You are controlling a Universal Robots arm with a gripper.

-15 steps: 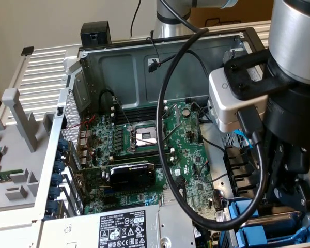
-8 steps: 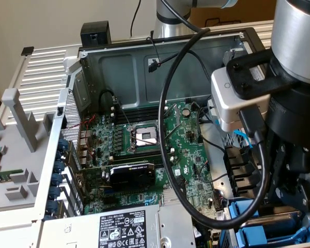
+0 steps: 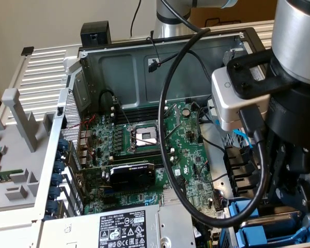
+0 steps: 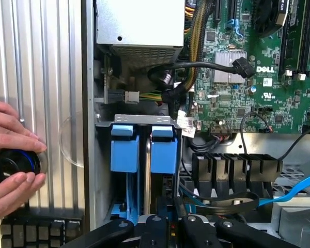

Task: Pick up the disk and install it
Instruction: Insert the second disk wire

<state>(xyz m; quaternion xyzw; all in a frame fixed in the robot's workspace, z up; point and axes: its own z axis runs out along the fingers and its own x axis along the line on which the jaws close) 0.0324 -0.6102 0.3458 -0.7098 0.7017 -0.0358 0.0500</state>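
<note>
The disk stands on edge in the drive bay at the corner of the open computer case, beside the power supply. Its blue carrier flanks a thin metal edge. The gripper sits right above the bay, fingers drawn nearly together on the disk's near edge. I judge the disk dense, rigid and shock-sensitive; the plastic carrier rails are the safer hold. A person's hand rests outside the case.

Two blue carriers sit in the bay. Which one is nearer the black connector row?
The carrier next to the black connector row; the other carrier sits against the case's side wall.
</note>
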